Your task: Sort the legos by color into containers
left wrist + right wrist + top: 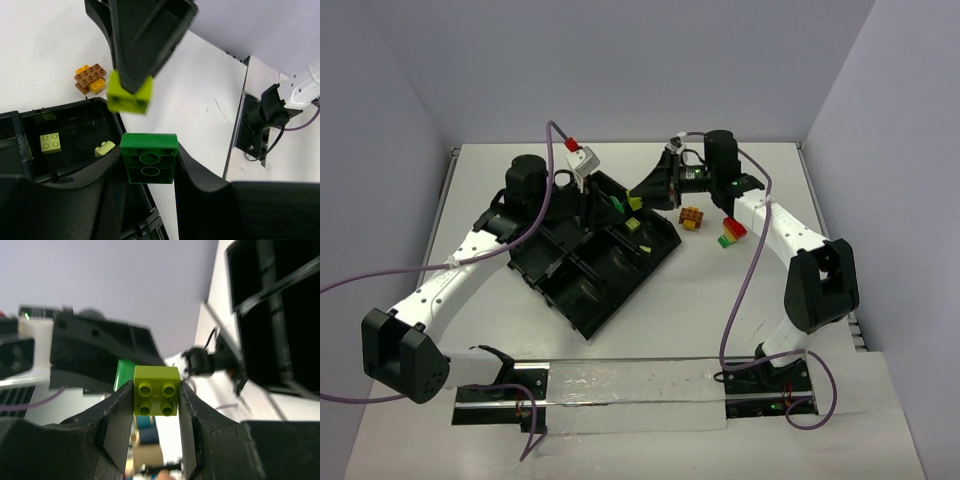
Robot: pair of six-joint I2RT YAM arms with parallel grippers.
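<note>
Left jaws are closed on the green brick point(148, 159), right jaws on the lime brick point(156, 390); both are held above the tray's point(582, 292) far corner. The lime brick should be lowered into the compartment holding pale bricks point(51, 143) before release, and contact between arms avoided.

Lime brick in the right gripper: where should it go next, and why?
Likely swing the right gripper a little over the tray compartment already holding two pale lime bricks, then open. Its lime brick matches them and hangs close beside it.
</note>
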